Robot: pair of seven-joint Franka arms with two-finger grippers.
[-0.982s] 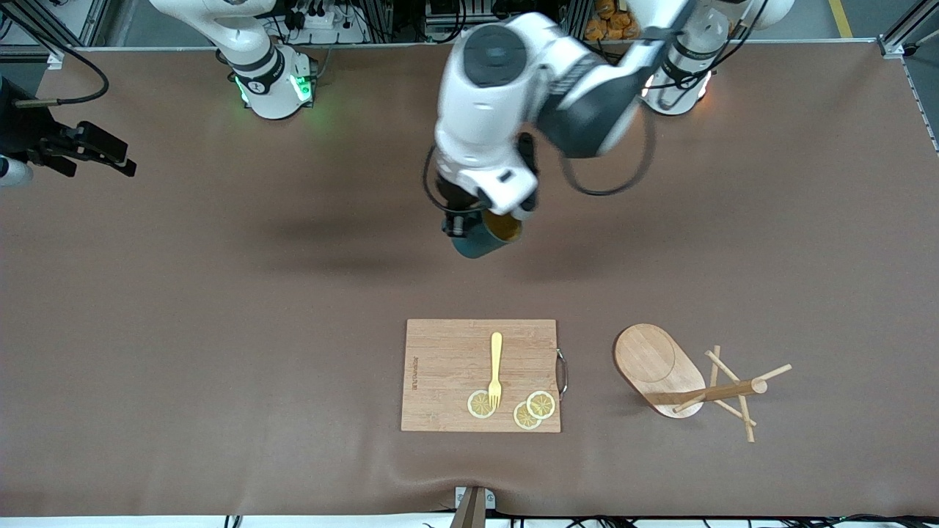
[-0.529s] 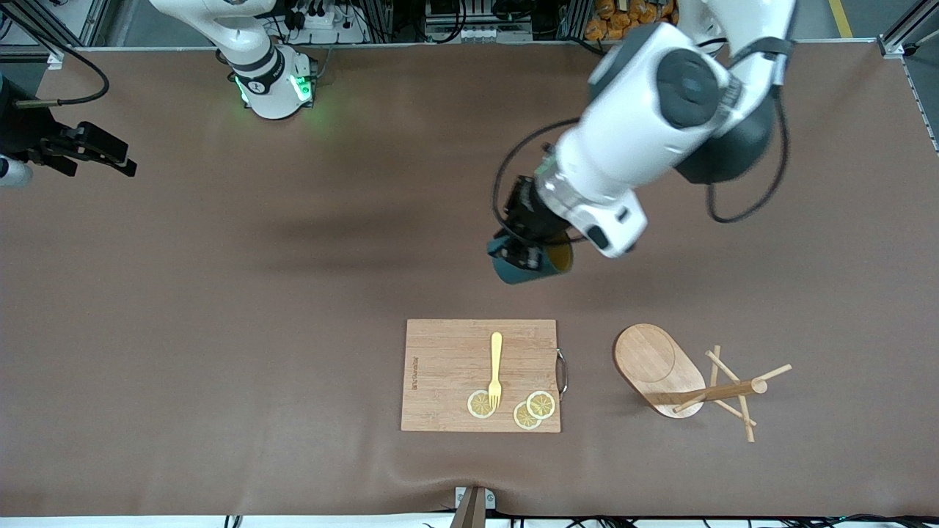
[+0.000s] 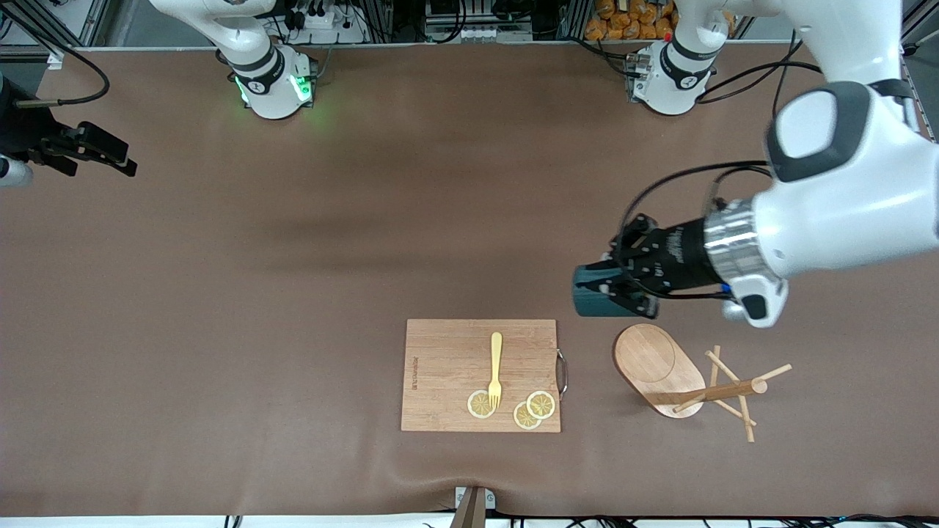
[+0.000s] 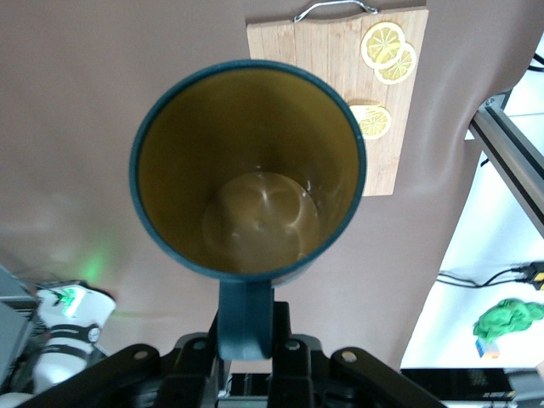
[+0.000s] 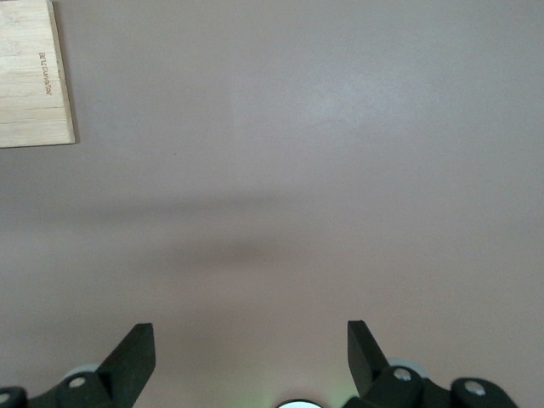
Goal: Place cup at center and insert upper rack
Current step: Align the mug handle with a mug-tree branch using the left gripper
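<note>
Cup (image 3: 596,301): dark teal mug with a mustard-yellow inside, held on its side in the air over the counter (image 3: 220,293), just above the mug tree's oval base.
Left end effector (image 3: 629,287): clamped on the cup's handle (image 4: 245,327); the left wrist view looks straight into the mug's empty mouth.
Mug tree (image 3: 697,381): stands upright on the counter, post and crossing pegs pointing up, base flat.
Cutting board (image 3: 480,375): beside the mug tree, toward the right arm's end, carrying a yellow fork (image 3: 496,369) and lemon slices (image 3: 541,404).
Right end effector (image 5: 251,353): fingers spread wide, holding nothing; this arm waits over bare counter, well away from the mug tree.
Step in hand: carrying the cup; it seems not yet set down.
Next move: likely lower the mug onto the mug tree's pegs, then release.
</note>
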